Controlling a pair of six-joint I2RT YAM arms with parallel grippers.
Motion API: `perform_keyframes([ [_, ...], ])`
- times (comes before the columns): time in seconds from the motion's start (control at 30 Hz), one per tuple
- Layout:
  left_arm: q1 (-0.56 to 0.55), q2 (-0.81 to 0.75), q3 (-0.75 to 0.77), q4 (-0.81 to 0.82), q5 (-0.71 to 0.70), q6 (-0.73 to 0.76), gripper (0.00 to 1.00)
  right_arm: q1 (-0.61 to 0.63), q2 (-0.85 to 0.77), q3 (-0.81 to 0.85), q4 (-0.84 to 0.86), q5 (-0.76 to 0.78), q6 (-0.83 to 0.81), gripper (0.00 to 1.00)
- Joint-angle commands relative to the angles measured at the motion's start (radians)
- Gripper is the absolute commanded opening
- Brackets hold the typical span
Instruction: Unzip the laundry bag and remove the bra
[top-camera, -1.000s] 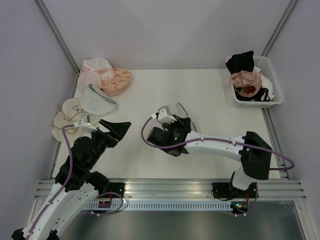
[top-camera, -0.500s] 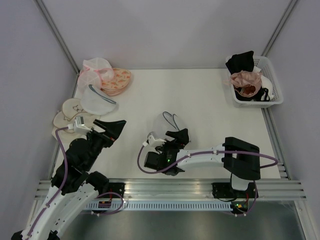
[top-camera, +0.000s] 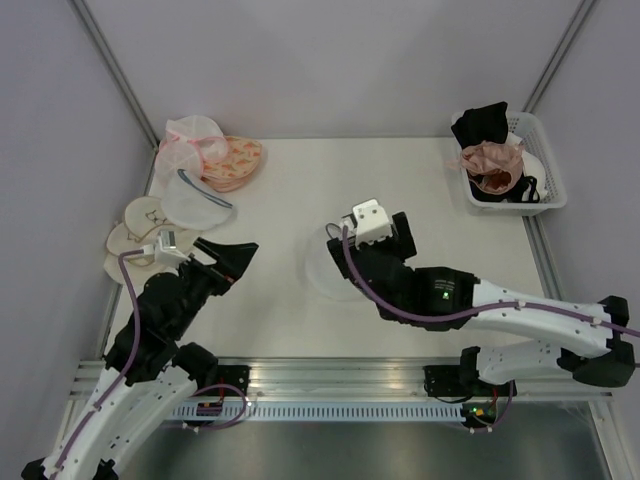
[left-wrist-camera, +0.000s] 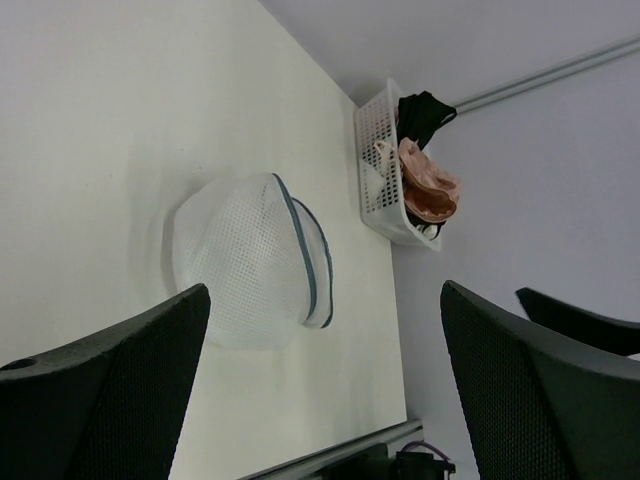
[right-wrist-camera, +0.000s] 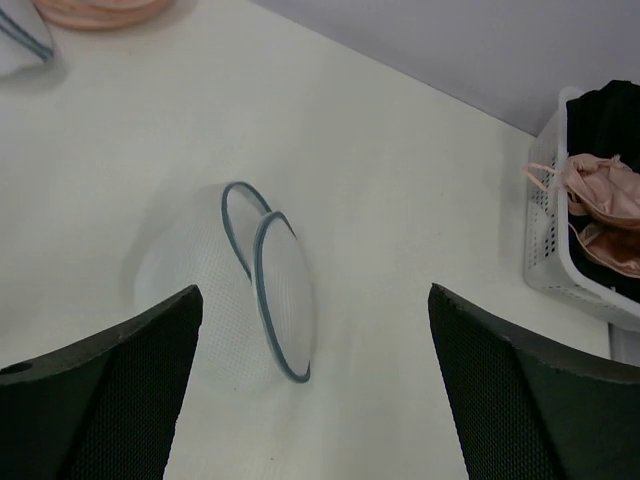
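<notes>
The laundry bag (top-camera: 320, 268) lies on the table (top-camera: 420, 190) near the middle, a white mesh dome with its dark rim parted into two loops (right-wrist-camera: 262, 262); it also shows in the left wrist view (left-wrist-camera: 245, 262). My right gripper (right-wrist-camera: 315, 292) hangs open above it, holding nothing, and its wrist (top-camera: 378, 232) covers the bag's right side from above. My left gripper (top-camera: 232, 258) is open and empty, left of the bag and apart from it (left-wrist-camera: 325, 290). The bra (top-camera: 490, 160), dusty pink, lies in the white basket (top-camera: 545, 195) at the far right, apart from both grippers.
Black bras (top-camera: 480, 122) share the basket. At the far left sit a pink mesh pouch (top-camera: 190, 140), an orange patterned bra (top-camera: 238, 160), a second white mesh pouch (top-camera: 195, 203) and cream padded cups (top-camera: 130, 235). Grey walls close three sides.
My right gripper opened and let go of the laundry bag, drew back toward its base, then swung up above the bag. The bag now rests on the table. The left arm barely moved.
</notes>
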Motion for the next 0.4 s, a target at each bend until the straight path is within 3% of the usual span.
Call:
perform_keyframes([
  [0.0, 0.002, 0.05, 0.023, 0.026, 0.087, 0.063, 1.0, -0.021, -0.058, 0.068, -0.111, -0.024, 0.151, 0.98],
  [0.17, 0.002, 0.155, 0.015, 0.118, 0.286, 0.138, 1.0, -0.028, -0.194, 0.08, -0.159, -0.013, 0.253, 0.98],
  [0.37, 0.002, 0.328, 0.026, 0.198, 0.411, 0.218, 1.0, -0.029, -0.313, 0.056, -0.136, -0.081, 0.296, 0.98],
])
